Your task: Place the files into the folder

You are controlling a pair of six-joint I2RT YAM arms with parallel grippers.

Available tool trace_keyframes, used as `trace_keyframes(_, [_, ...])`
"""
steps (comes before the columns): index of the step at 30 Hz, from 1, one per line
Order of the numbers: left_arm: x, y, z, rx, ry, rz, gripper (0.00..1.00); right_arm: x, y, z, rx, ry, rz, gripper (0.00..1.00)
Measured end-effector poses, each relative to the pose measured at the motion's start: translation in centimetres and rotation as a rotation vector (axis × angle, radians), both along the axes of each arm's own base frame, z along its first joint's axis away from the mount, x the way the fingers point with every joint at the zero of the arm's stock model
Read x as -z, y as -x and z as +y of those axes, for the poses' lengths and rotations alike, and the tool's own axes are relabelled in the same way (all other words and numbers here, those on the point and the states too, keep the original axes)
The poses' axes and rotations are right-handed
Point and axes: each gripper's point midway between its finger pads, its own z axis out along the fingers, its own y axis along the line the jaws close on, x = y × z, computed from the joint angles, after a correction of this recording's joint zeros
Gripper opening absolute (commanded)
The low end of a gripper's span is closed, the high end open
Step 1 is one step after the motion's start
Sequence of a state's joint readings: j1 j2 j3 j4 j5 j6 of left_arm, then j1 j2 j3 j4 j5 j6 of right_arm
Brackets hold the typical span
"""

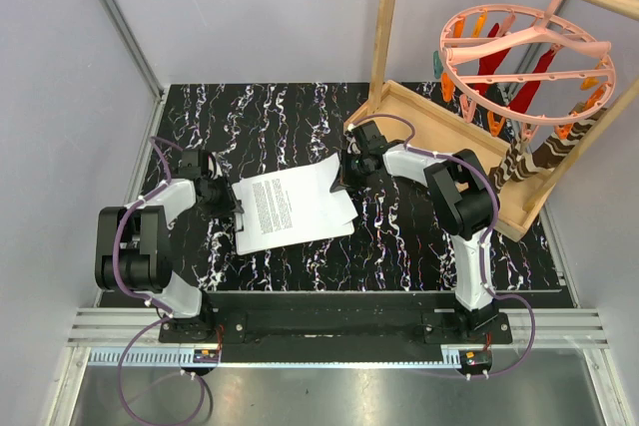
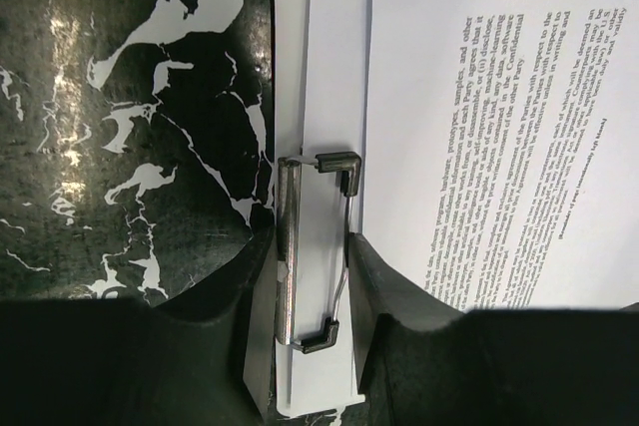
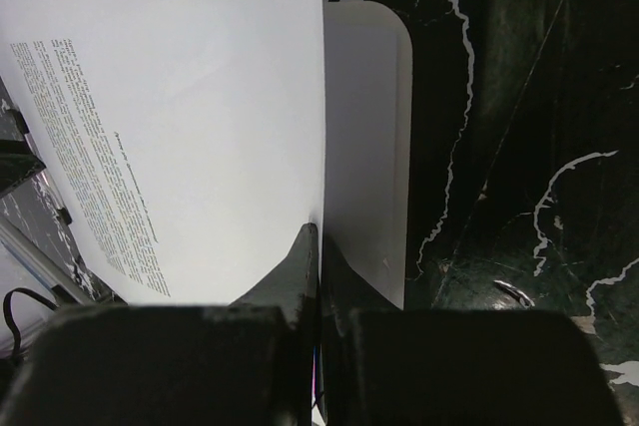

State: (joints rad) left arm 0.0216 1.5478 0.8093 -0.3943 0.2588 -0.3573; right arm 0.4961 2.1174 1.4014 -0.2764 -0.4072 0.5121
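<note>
A white sheet with printed text, the files (image 1: 295, 202), lies over the white folder board (image 1: 250, 242) at the table's middle. My left gripper (image 1: 230, 205) straddles the metal clip (image 2: 290, 246) on the folder's (image 2: 329, 67) left short edge, and its fingers press the clip's bar and wire lever. The sheet's (image 2: 479, 97) edge lies just right of the clip, outside it. My right gripper (image 1: 344, 175) is shut on the sheet's (image 3: 200, 97) right edge, lifted slightly off the folder (image 3: 364, 147). Its tips (image 3: 319, 241) meet on the paper.
A shallow wooden tray (image 1: 439, 117) stands at the back right, behind the right arm. A wooden rack post (image 1: 384, 27) rises from it, and a pink round hanger with clips (image 1: 519, 57) hangs above. The black marbled tabletop (image 1: 399, 236) surrounds the folder.
</note>
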Motion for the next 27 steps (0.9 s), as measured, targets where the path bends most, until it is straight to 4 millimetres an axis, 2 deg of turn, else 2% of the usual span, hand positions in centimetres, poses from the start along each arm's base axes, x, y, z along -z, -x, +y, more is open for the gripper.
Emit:
trace_keyframes(20, [-0.2,0.1,-0.2,-0.033,0.087,-0.023,0.0,-0.1,0.9,0.7,-0.003,0.041,-0.02,0.0])
trace_keyframes(22, [-0.4,0.2,0.0,-0.031,0.074,-0.011,0.07,-0.1,0.9,0.7,-0.003,0.041,-0.019,0.0])
trace_keyframes(23, [-0.6,0.2,0.0,-0.029,0.068,-0.005,0.14,-0.1,0.9,0.7,-0.002,0.041,-0.019,0.0])
trace_keyframes(24, [-0.9,0.0,0.0,-0.024,0.06,-0.005,0.29,-0.2,0.9,0.7,-0.002,0.041,-0.02,0.01])
trace_keyframes(25, [-1.3,-0.2,0.0,-0.02,0.055,-0.008,0.36,-0.1,0.9,0.7,-0.002,0.042,-0.018,0.11])
trace_keyframes(26, [-1.5,-0.5,0.0,-0.017,0.047,-0.015,0.43,-0.1,1.0,0.7,-0.002,0.043,-0.017,0.14])
trace_keyframes(27, [-1.8,-0.7,0.0,-0.016,0.035,-0.022,0.46,-0.2,1.0,0.7,-0.002,0.042,-0.015,0.21])
